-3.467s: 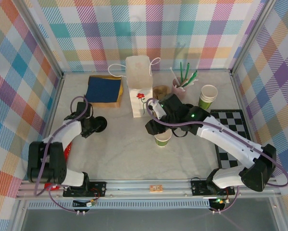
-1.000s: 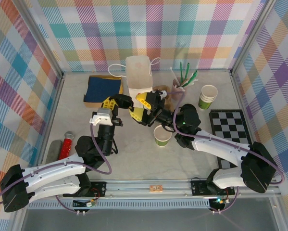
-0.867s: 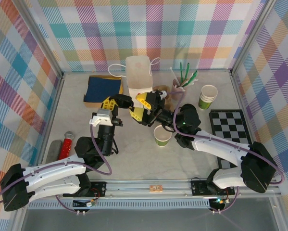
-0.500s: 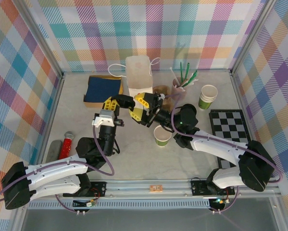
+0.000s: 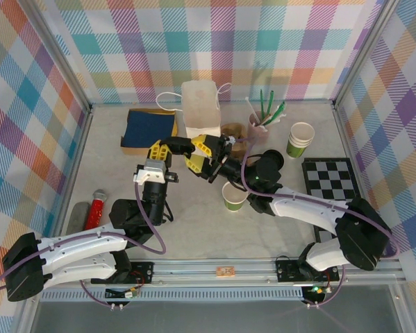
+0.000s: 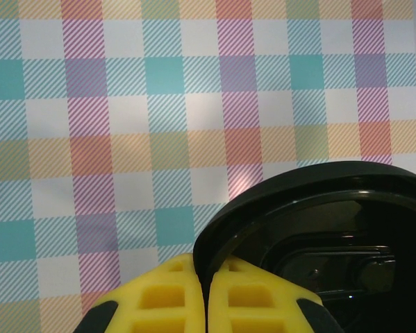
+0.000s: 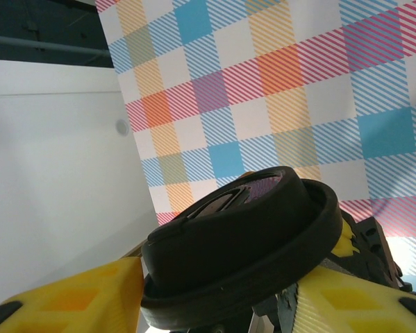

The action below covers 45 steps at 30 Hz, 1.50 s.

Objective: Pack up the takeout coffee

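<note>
— Where is the coffee?
— In two parts. The cup [image 5: 235, 197] stands upright and lidless on the table [image 5: 194, 229], just right of centre in the top view. The lid [image 7: 242, 236] is held off the table, up and left of the cup in that frame, between my two tools.
— Which tool has the lid?
— My left tool [image 6: 204, 277]. Its yellow fingers [image 6: 159, 298] are pressed together on the lid's rim, at the bottom middle of the left wrist frame.
— And your right tool?
— My right tool [image 7: 221, 281] has a finger at each side of the lid, low in the right wrist frame, and the lid sits tilted between them. They look close against the rim, but I cannot tell whether they grip it.
— Anything else nearby?
— The bag [image 5: 198, 104] stands upright just beyond the tools, upper centre of the top view. A second cup [image 5: 301, 139] stands well off to the right.
</note>
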Tool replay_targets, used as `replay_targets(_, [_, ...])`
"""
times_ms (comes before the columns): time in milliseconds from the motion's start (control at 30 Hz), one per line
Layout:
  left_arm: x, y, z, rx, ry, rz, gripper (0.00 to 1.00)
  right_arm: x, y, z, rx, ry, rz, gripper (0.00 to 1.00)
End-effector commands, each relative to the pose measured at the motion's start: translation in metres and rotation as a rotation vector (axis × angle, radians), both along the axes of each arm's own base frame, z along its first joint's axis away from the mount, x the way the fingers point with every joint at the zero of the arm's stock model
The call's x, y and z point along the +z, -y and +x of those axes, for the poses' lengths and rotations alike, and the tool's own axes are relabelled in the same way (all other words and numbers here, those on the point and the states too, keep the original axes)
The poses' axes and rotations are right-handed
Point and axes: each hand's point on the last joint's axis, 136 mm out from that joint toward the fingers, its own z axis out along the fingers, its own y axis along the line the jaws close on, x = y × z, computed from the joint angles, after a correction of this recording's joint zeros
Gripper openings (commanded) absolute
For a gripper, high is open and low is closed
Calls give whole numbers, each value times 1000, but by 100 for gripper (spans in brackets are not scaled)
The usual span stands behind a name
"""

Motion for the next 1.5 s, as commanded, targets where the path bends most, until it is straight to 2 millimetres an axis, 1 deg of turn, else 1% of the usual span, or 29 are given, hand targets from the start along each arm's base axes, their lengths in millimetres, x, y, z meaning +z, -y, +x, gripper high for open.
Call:
replay_targets(0, [10, -1, -10, -32, 46, -29, 0, 20, 8, 4, 0, -31, 106, 48])
replay_targets(100, [10, 0, -11, -31, 48, -24, 0, 20, 6, 5, -1, -25, 102, 45])
replay_targets(200, [10, 0, -11, -30, 48, -23, 1, 17, 6, 5, -5, -27, 95, 40])
replay_targets(400, [9, 2, -10, -37, 45, -16, 4, 15, 8, 4, -19, -18, 82, 31])
replay_targets(600, [10, 5, -11, -44, 44, -9, 6, 15, 10, 3, -31, -6, 65, 25])
replay_targets(833, [8, 6, -12, -48, 41, 4, 9, 8, 13, 3, -54, -9, 28, 20])
replay_targets(967, [6, 12, -14, -74, 45, 29, 13, 4, 14, 4, -64, -15, 12, 16])
replay_targets(1467, [5, 9, -14, -69, 42, 35, 19, -4, 20, 6, -115, -12, -29, 4])
